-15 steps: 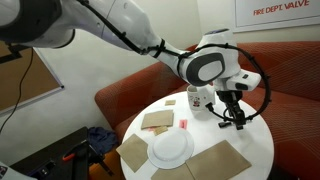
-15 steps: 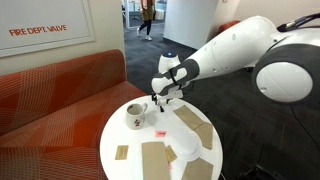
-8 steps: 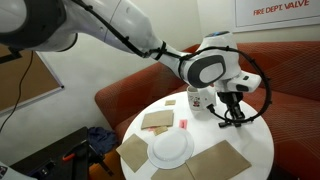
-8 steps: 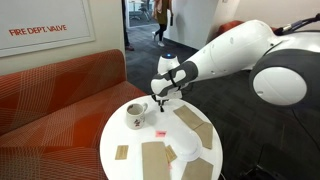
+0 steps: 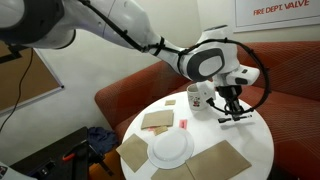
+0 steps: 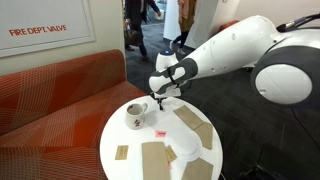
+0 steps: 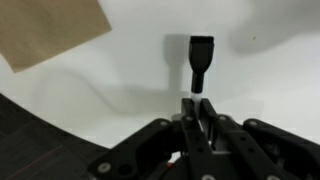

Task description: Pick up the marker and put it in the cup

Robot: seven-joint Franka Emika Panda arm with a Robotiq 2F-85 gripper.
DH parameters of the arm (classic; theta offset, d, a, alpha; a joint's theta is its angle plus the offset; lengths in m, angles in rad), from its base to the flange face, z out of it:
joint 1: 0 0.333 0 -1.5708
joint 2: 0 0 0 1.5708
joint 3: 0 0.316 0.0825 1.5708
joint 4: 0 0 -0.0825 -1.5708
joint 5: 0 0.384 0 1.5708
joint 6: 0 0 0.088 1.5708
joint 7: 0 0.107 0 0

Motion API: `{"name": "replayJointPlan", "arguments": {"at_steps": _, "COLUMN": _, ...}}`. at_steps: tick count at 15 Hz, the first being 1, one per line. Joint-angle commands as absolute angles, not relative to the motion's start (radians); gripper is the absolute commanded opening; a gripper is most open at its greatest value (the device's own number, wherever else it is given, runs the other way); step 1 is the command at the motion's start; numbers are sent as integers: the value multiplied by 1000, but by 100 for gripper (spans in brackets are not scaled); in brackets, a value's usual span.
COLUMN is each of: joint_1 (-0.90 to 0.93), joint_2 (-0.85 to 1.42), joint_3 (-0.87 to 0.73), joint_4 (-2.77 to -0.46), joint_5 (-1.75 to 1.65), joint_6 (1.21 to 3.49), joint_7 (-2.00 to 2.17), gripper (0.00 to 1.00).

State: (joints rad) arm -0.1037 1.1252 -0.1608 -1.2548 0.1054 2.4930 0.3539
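Note:
In the wrist view the black marker [image 7: 200, 60] sticks out ahead of my gripper [image 7: 200, 103], whose jaws are shut on its middle. In both exterior views the gripper [image 5: 235, 112] [image 6: 163, 100] hangs low over the round white table [image 5: 255, 140], close beside the cup [image 5: 199, 97] [image 6: 136, 114]. The cup is a white mug with a dark reddish print and stands upright. The marker [image 5: 240, 118] shows as a short dark bar under the fingers. I cannot tell whether it still touches the tabletop.
A flat white plate [image 5: 171, 149] lies at the table's front. Brown paper sheets [image 5: 156, 120] [image 5: 218, 160] [image 7: 50, 30] lie around it. A small red item [image 5: 184, 123] sits near the cup. The orange sofa [image 5: 290, 70] curves behind, and the table's edge [image 7: 40, 115] is near.
The jaws have gone from open to shut on the marker. The gripper looks about as high over the table as before. The cup has not moved.

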Motion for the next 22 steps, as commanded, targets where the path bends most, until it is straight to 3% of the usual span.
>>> {"name": "replayJointPlan", "arguments": {"at_steps": 1, "joint_1": -83, "joint_2": 1044, "joint_3": -176, "joint_4": -1293, "joint_5": 76, "joint_6": 2416, "joint_7": 339, "gripper": 3}}
{"name": "replayJointPlan", "arguments": {"at_steps": 22, "joint_1": 41, "joint_2": 725, "joint_3": -157, "joint_4": -1501, "joint_5": -149, "joint_6": 2351, "joint_7": 173, "gripper": 3}}
